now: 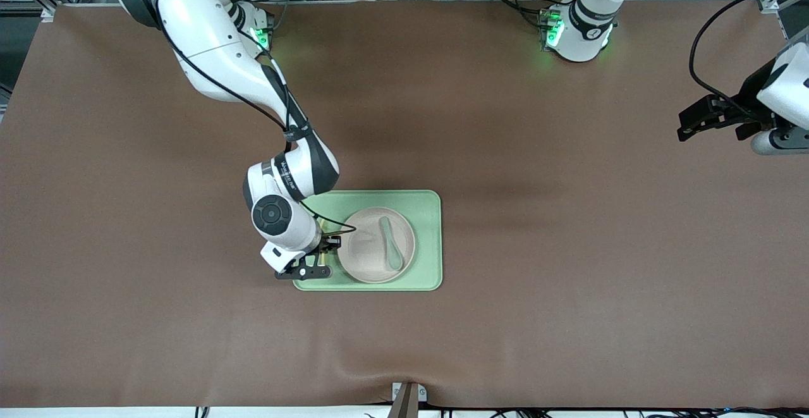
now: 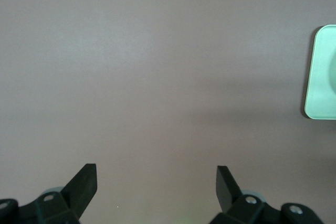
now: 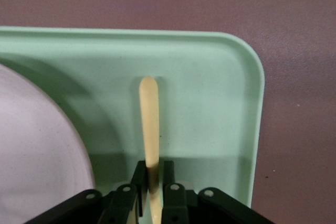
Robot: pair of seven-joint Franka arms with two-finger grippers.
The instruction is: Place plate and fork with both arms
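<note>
Right hand [image 3: 152, 195] low over tray [image 1: 430, 241], opening to release fork [image 3: 149, 124] beside plate [image 1: 366, 257]. Spoon [image 1: 390, 241] on plate. Left hand [image 2: 156, 187] spread, waiting over bare bench [image 1: 569, 215], well apart from tray.

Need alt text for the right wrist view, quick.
The right gripper is opening around the fork, whose handle lies over the green tray beside the plate. Brown table shows past the tray's rim.
</note>
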